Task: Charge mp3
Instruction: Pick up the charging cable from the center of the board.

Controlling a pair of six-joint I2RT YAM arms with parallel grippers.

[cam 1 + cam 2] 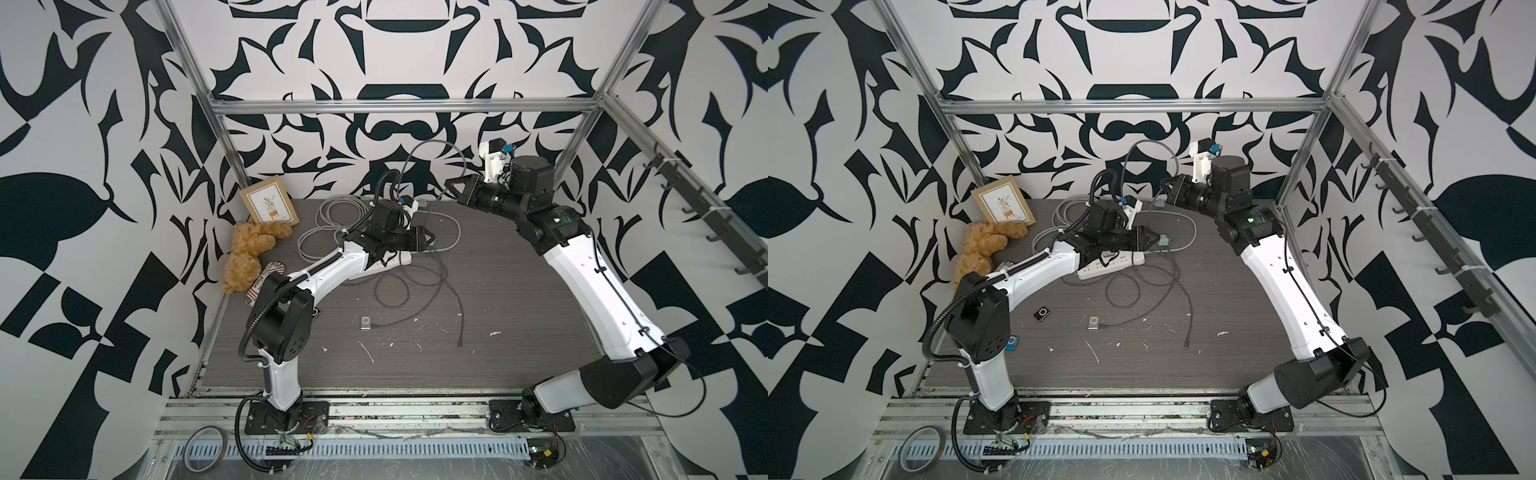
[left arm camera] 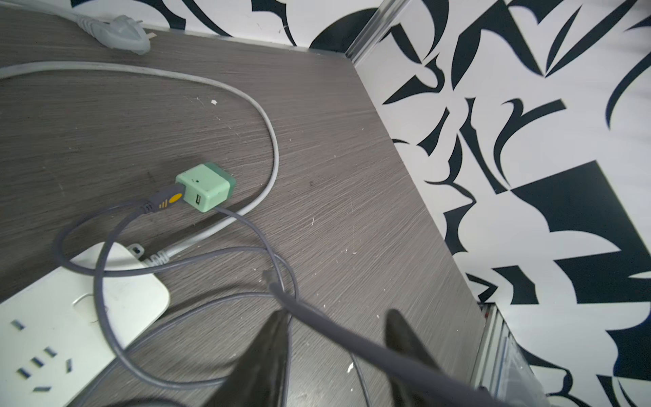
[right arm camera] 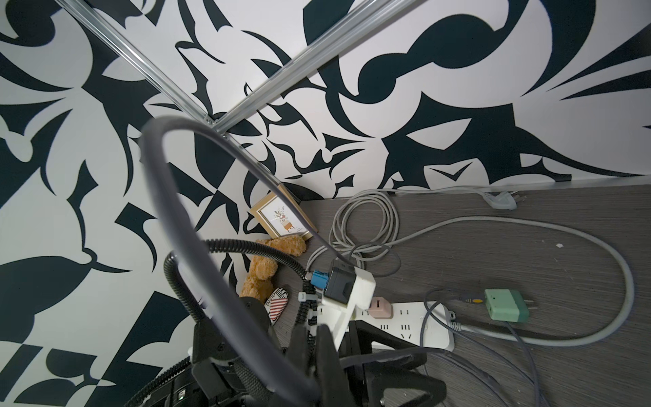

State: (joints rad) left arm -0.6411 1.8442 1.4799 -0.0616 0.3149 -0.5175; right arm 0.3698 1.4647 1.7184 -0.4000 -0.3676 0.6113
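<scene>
Top views: bench [image 1: 519,291] is dark grey woodgrain. It's boxed in by black-and-white patterned walls [image 1: 62,124] on an aluminium frame [image 1: 399,106]. White flecks [image 1: 365,351] are scattered toward the front edge. Silver mp3 [image 1: 365,323] lies flat mid-bench, a bit front of centre, with a thin lead touching its right side. Black mp3 [image 1: 1041,313] and blue mp3 [image 1: 1013,343] sit nearer the left edge, by the left arm. Teddy [image 1: 249,253] and picture [image 1: 270,206] are in the back left corner. Strip [image 1: 1108,266] lies toward the back, under the left arm, with its pale cord [image 1: 328,220] coiled behind it. Left gripper [image 1: 1154,240] is well above the bench, over the green charger's area. Right gripper [image 1: 451,188] is raised near the back edge, closed on the dark cable [image 1: 436,142], which arches up from it.

Left wrist: back right corner of the bench, wall close behind. Charger [image 2: 206,186] lies loose on the bench, off the strip [image 2: 88,310], and the cable's yellow-marked plug [image 2: 169,199] is in it. Left fingers [image 2: 274,352] stand apart. The cable [image 2: 334,327] crosses the gap between them; can't tell if it's pinched.

Right wrist: looks down over the left wrist to the back left corner. Charger [image 3: 505,304] shows bare prongs and sits just past the end of the strip [image 3: 419,313]. A pink adapter [image 3: 378,306] is plugged into the strip. The cable [image 3: 169,183] loops large in the foreground. The right gripper's own tips are lost in black clutter.
</scene>
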